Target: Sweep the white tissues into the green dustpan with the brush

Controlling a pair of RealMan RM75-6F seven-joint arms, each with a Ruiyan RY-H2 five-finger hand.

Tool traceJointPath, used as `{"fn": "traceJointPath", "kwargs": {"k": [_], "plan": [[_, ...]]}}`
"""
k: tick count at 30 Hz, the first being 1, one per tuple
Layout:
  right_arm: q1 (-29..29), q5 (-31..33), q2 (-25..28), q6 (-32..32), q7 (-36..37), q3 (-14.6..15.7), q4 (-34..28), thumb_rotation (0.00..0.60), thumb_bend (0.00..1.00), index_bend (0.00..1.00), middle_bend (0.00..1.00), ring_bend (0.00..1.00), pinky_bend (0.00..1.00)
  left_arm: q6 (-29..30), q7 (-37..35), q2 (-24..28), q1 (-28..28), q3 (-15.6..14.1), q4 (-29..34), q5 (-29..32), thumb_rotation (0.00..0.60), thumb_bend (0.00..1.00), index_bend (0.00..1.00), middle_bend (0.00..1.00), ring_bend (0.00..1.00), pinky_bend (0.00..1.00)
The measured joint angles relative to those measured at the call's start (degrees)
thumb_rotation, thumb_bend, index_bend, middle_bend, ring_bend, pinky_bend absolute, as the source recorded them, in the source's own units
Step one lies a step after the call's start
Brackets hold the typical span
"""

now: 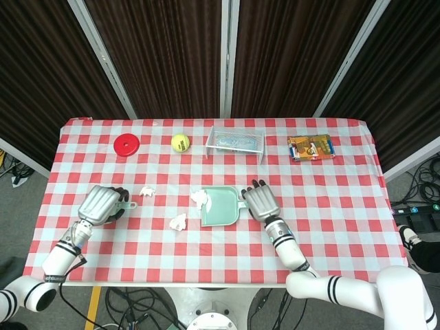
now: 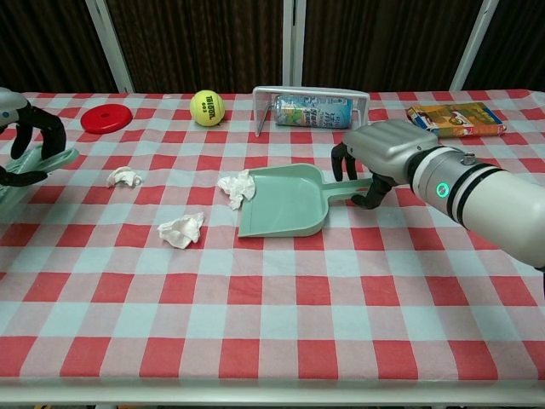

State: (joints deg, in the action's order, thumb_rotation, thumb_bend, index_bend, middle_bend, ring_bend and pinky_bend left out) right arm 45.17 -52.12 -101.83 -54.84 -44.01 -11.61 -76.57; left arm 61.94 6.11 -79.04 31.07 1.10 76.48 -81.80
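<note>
The green dustpan lies at the table's middle, mouth facing left, handle pointing right. My right hand is down astride that handle, fingers curled on its far side and thumb on its near side, with a visible gap and no firm grip. Three white tissues lie on the cloth: one at the pan's far-left corner, one to the pan's near left, one further left. My left hand holds the pale green brush at the left edge.
Along the far edge stand a red disc, a tennis ball, a clear stand with a can lying in it, and a snack box. The checked cloth covers the table.
</note>
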Motion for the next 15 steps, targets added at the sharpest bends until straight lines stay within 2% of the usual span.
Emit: {"fn": "traceJointPath", "kwargs": {"k": [5, 9, 15], "plan": [[0.9, 1.2, -1.2, 0.1, -0.6, 0.2, 1.2, 0.6, 0.31, 0.46, 0.45, 0.2, 0.23, -0.7, -0.3, -0.3, 0.1, 0.1, -0.7, 0.1, 0.6, 0.44, 0.5, 0.52, 0.58, 0.84], [1.5, 1.6, -1.9, -0.1, -0.6, 0.1, 1.8, 0.6, 0.36, 0.52, 0.51, 0.26, 0.26, -1.0, -0.8, -0.5, 0.1, 0.2, -1.5, 0.2, 0.6, 0.44, 0.5, 0.52, 0.58, 0.84], [1.8, 1.5, -1.0, -1.0, -0.3, -0.4, -0.2, 0.6, 0.44, 0.59, 0.57, 0.31, 0.29, -1.9, -2.6, -0.7, 0.7, 0.9, -3.6, 0.3, 0.6, 0.44, 0.5, 0.52, 0.58, 0.84]]}}
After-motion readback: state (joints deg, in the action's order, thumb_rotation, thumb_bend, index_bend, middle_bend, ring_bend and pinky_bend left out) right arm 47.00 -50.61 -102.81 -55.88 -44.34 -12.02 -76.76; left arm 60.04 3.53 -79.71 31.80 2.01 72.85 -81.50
